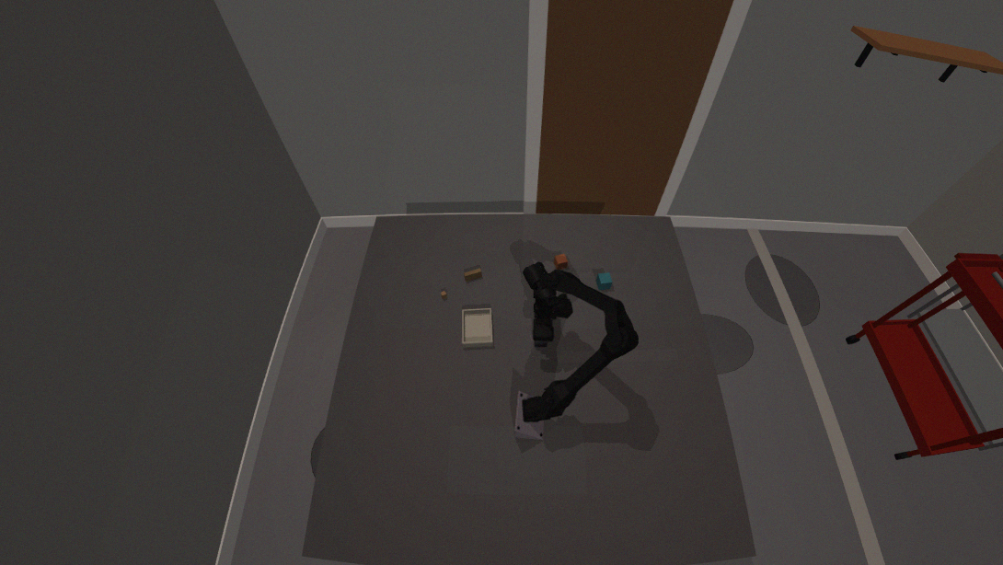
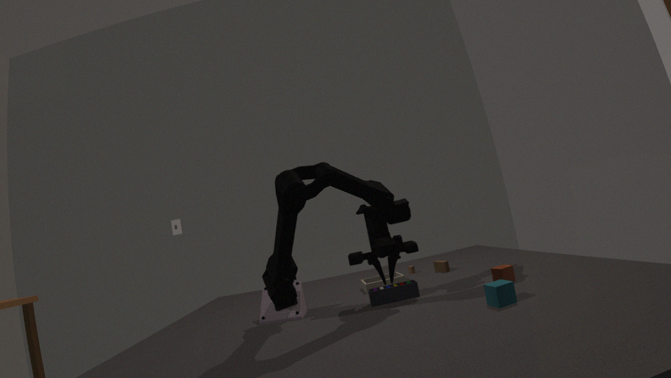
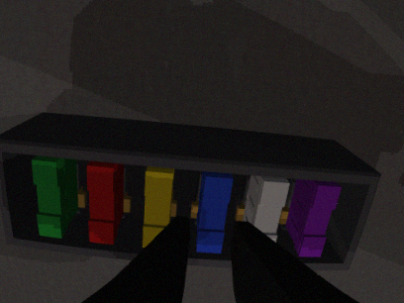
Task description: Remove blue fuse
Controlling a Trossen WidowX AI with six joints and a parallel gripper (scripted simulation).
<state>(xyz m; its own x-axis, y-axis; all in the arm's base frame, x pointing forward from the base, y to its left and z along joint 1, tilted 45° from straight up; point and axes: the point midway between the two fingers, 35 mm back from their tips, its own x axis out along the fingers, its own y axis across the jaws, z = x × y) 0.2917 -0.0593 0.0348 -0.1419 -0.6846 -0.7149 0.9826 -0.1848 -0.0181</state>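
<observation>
No writing or brand can be read anywhere. The pincer (image 3: 210, 230) is being held narrowly parted, nothing gripped, its tips pointing down just above the fuse block (image 3: 192, 142) and flanking the blue fuse (image 3: 214, 203); contact cannot be told. The blue fuse is being kept seated in the block, standing upright on its long axis, between the yellow fuse (image 3: 158, 201) and the white fuse (image 3: 267, 203). The tray (image 1: 477, 327) is lying on the worktop (image 1: 420, 455) beside the block.
</observation>
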